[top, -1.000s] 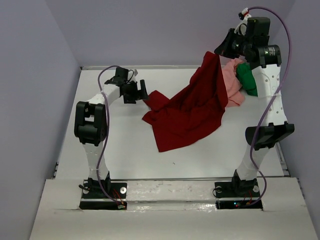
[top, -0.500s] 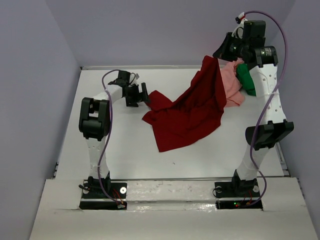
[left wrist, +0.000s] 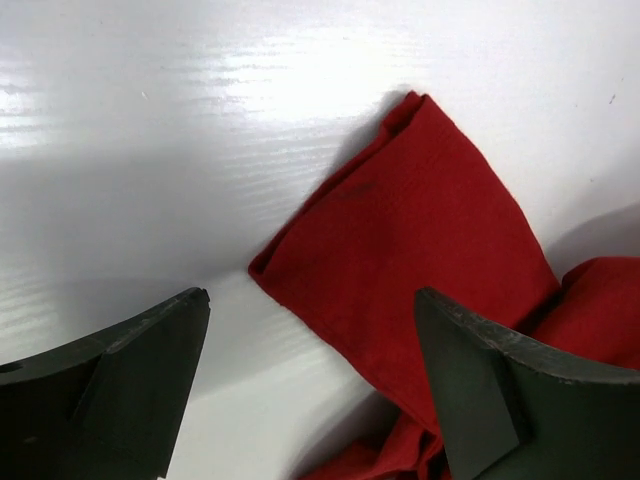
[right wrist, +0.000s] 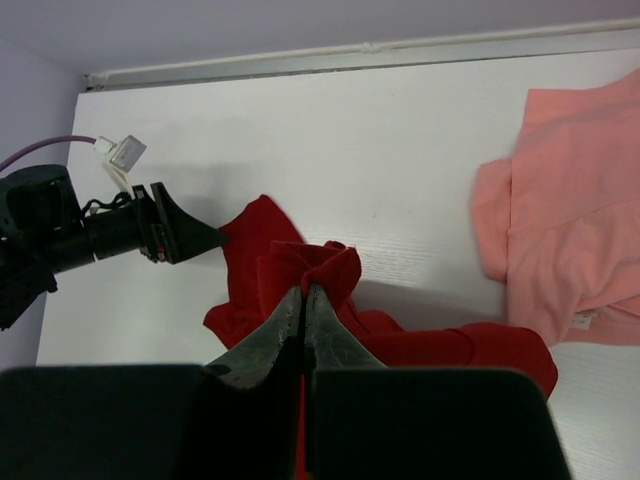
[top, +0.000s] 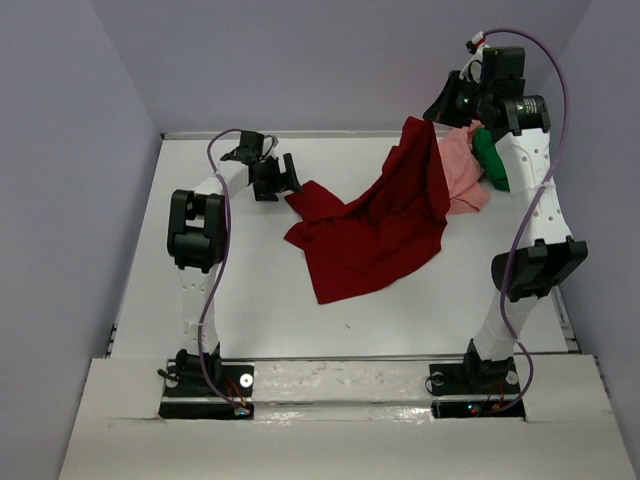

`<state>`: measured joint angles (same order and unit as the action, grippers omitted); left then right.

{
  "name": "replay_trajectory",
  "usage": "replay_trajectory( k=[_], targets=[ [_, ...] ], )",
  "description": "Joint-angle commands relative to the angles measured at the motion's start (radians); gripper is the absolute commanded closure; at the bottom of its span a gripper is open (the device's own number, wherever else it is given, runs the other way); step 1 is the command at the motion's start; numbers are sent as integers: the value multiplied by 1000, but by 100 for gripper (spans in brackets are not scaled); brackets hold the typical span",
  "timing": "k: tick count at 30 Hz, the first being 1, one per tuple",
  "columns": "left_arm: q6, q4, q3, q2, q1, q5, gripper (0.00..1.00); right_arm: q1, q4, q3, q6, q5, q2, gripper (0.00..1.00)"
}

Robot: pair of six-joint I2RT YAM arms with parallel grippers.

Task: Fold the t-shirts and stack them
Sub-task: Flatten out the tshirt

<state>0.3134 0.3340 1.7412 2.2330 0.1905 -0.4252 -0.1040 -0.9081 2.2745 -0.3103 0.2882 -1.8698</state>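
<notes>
Red shirt (top: 375, 235): one corner is held high, pinched by the closed right fingers (right wrist: 335, 345); the rest is draped on the desk (top: 240, 290).
Left fingers (left wrist: 120, 370): spread wide over its far-left corner.
Pink shirt (top: 462, 170), green shirt (top: 492, 160): bunched together at the far right.
Pink tag (right wrist: 583, 318): too small to be read.

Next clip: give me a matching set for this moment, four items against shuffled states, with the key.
1. dark red shirt
2. salmon pink shirt
3. left gripper
4. right gripper

A. open, at a red corner lying flat
B. shut on red cloth, raised
C. lying unheld at the far right of the table
D. one edge held up, the rest draped down

Pairs: 1-D, 2-C, 3-A, 4-B
</notes>
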Motion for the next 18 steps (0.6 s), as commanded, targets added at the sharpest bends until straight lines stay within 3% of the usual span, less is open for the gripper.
replay_trajectory(
  k=[1,18],
  targets=[
    [12,39,66,16,6,9,4,6,69,0,5,14,66,100],
    [21,59,50,66,17,-9,10,6,72,13,-3,23,43,100]
  ],
)
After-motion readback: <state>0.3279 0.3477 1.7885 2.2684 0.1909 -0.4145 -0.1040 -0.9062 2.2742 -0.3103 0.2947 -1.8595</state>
